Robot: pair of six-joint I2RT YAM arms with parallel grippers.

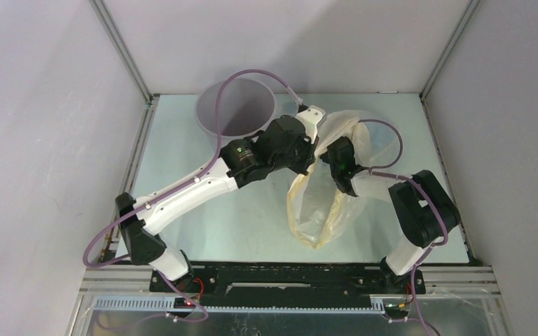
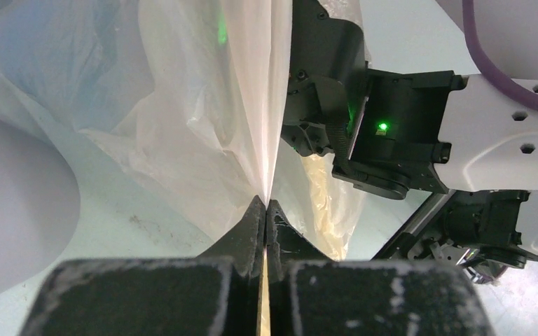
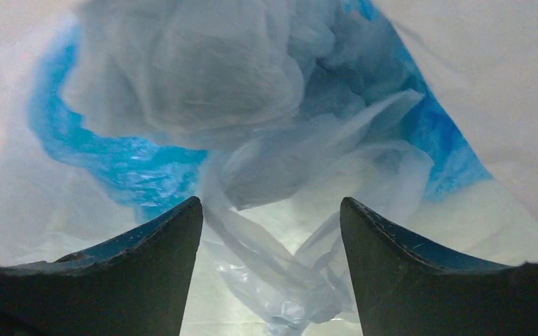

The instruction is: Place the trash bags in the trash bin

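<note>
The grey round trash bin [image 1: 235, 108] stands at the back of the table. A cream-yellow trash bag [image 1: 320, 213] lies open to its right. My left gripper [image 1: 314, 145] is shut on this bag's edge; the film rises from the closed fingertips in the left wrist view [image 2: 265, 203]. My right gripper [image 1: 335, 159] reaches into the bag's mouth. In the right wrist view it [image 3: 270, 203] is open. A crumpled pale blue-grey bag [image 3: 182, 77] and a bright blue bag [image 3: 112, 157] lie ahead of it inside the cream bag. A strand of pale film [image 3: 280, 280] hangs between the fingers.
The right arm's black and white wrist [image 2: 406, 133] sits close beside the held bag edge. Grey enclosure walls and aluminium posts [image 1: 122, 49] ring the table. The black base rail [image 1: 287, 276] runs along the near edge.
</note>
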